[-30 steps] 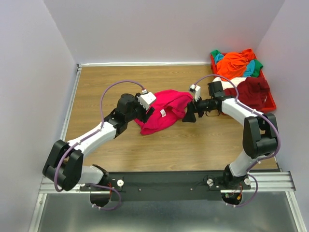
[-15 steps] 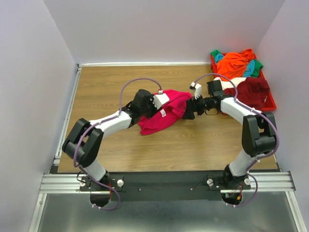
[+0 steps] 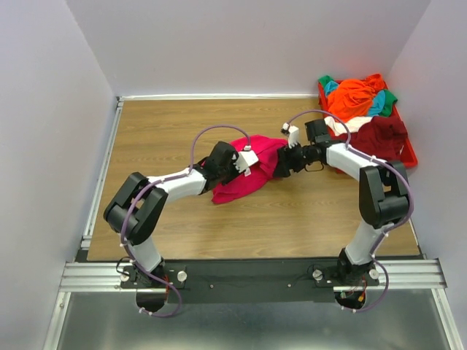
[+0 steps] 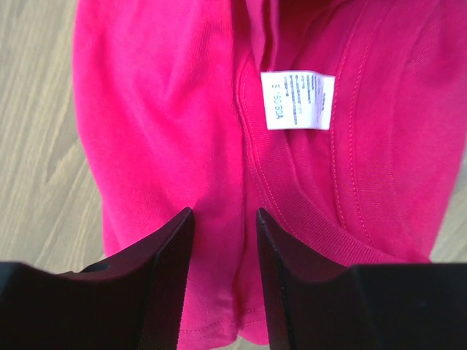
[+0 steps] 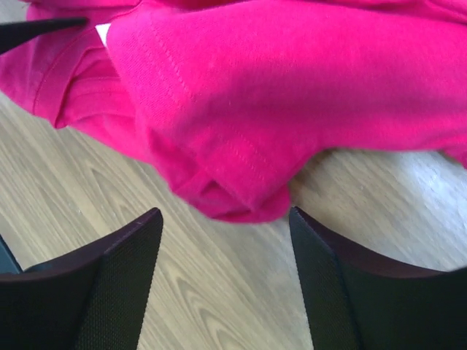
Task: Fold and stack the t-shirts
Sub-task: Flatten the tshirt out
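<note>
A magenta t-shirt (image 3: 252,179) lies crumpled on the wooden table. In the left wrist view its collar and white label (image 4: 298,100) show. My left gripper (image 3: 238,163) sits over the shirt's left part, jaws open a little. Its fingers (image 4: 157,277) straddle a fold of the magenta cloth (image 4: 168,109) beside the collar. My right gripper (image 3: 283,162) is open wide and empty at the shirt's right edge. Its fingers (image 5: 109,284) hang over bare wood, with a folded hem (image 5: 233,189) just ahead of them. Orange (image 3: 354,95), teal (image 3: 376,106), green (image 3: 391,95) and dark maroon (image 3: 379,135) shirts lie heaped at the back right.
A red plastic bin (image 3: 406,153) at the back right holds the other shirts, and the maroon one hangs over its near side. Grey walls close the table on the left, back and right. Bare wood shows to the left of the magenta shirt and in front of it.
My left gripper has come down over the cloth near the collar. My right gripper has stayed at the shirt's right edge.
</note>
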You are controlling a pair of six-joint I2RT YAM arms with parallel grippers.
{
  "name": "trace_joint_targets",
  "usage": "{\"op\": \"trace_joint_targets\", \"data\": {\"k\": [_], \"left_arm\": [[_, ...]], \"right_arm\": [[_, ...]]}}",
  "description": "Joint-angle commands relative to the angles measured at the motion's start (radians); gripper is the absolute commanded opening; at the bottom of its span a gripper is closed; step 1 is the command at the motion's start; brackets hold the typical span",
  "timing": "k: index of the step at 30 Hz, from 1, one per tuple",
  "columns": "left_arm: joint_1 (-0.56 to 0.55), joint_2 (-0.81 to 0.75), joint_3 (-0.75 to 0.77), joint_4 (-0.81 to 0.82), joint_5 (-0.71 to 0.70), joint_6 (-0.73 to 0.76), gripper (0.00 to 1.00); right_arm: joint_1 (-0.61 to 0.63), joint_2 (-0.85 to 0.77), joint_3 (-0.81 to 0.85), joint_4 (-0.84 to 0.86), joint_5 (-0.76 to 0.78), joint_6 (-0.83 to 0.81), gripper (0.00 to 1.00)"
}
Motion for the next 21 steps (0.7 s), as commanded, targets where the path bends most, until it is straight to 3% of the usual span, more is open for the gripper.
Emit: {"op": "trace_joint_targets", "data": {"k": [1, 7, 8, 10, 14, 17, 19, 21], "left_arm": [[-0.007, 0.030, 0.014, -0.011, -0.068, 0.010, 0.43], [-0.008, 0.030, 0.031, -0.011, -0.071, -0.001, 0.24], [-0.007, 0.026, 0.033, -0.011, -0.068, -0.005, 0.22], [-0.007, -0.003, 0.028, -0.011, -0.059, -0.010, 0.22], [-0.007, -0.059, 0.014, -0.011, -0.030, -0.022, 0.22], [-0.007, -0.089, -0.004, -0.011, -0.020, -0.030, 0.30], [-0.007, -0.091, -0.010, -0.009, -0.022, -0.033, 0.31], [-0.007, -0.091, -0.016, -0.008, -0.022, -0.034, 0.31]], "right_arm": [[0.014, 0.061, 0.055, 0.012, 0.032, 0.027, 0.74], [0.046, 0.099, 0.069, 0.011, 0.035, 0.016, 0.61], [0.060, 0.104, 0.072, 0.011, 0.041, 0.014, 0.54], [0.069, 0.105, 0.075, 0.009, 0.050, 0.008, 0.46], [0.075, 0.105, 0.075, 0.009, 0.058, 0.004, 0.20], [0.075, 0.093, 0.075, 0.009, 0.068, 0.004, 0.08], [0.075, 0.090, 0.072, 0.009, 0.073, 0.001, 0.01], [0.074, 0.087, 0.071, 0.009, 0.084, -0.001, 0.01]]}}
